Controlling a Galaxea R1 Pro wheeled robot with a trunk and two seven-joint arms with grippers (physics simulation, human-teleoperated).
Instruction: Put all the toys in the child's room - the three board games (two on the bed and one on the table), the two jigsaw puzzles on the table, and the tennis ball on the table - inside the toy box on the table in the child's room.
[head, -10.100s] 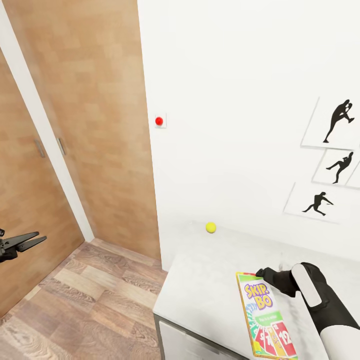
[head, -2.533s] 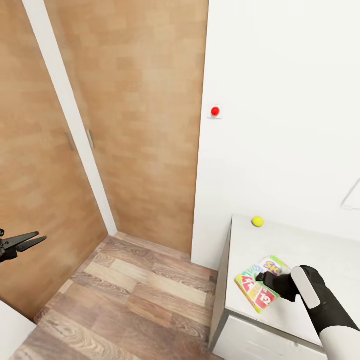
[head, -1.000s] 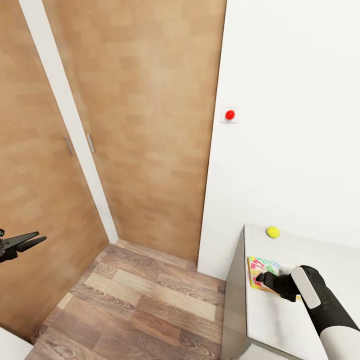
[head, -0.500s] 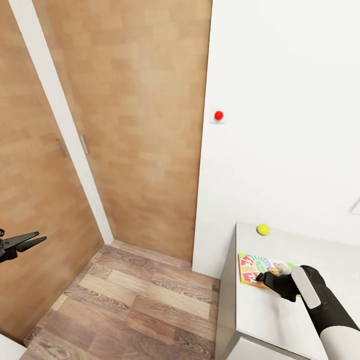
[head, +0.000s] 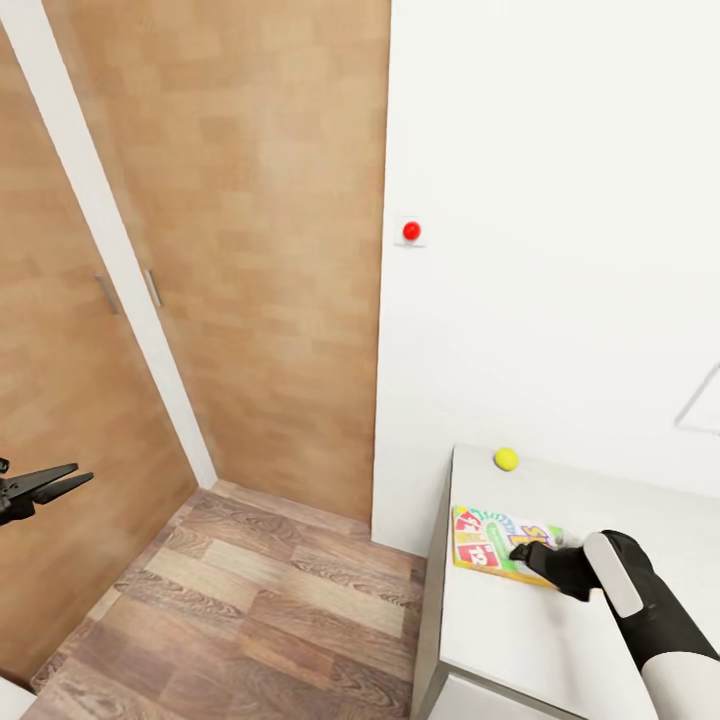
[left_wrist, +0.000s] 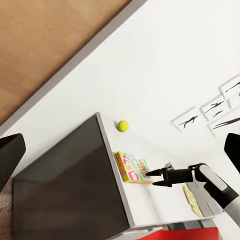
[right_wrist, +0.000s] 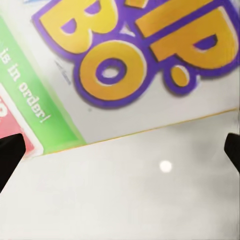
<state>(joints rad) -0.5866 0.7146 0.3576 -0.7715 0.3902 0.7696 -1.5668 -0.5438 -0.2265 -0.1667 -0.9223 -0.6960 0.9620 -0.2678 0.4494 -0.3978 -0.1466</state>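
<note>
The SKIP-BO board game (head: 490, 540) lies flat near the left end of the light grey table (head: 520, 640). My right gripper (head: 525, 553) is low over the box's near right corner, open, with its black fingertips (right_wrist: 10, 152) spread wide over the lettered lid (right_wrist: 125, 65). The tennis ball (head: 506, 459) rests by the wall beyond the box. In the left wrist view the ball (left_wrist: 122, 125), the box (left_wrist: 131, 167) and the right gripper (left_wrist: 156, 179) all appear. My left gripper (head: 40, 485) hangs open over the floor, far left. The toy box is out of view.
A brown wooden door (head: 250, 250) and wood-plank floor (head: 260, 610) fill the left. A red wall knob (head: 411, 231) sits above the table. Black silhouette posters (left_wrist: 187, 120) hang further along. A flat yellowish slab (left_wrist: 192, 200) lies on the table behind the right arm.
The camera has swung about, most recently rightwards. Over ten seconds the SKIP-BO box has turned on the table under my right gripper and now lies crosswise near the left end. The left gripper is unchanged.
</note>
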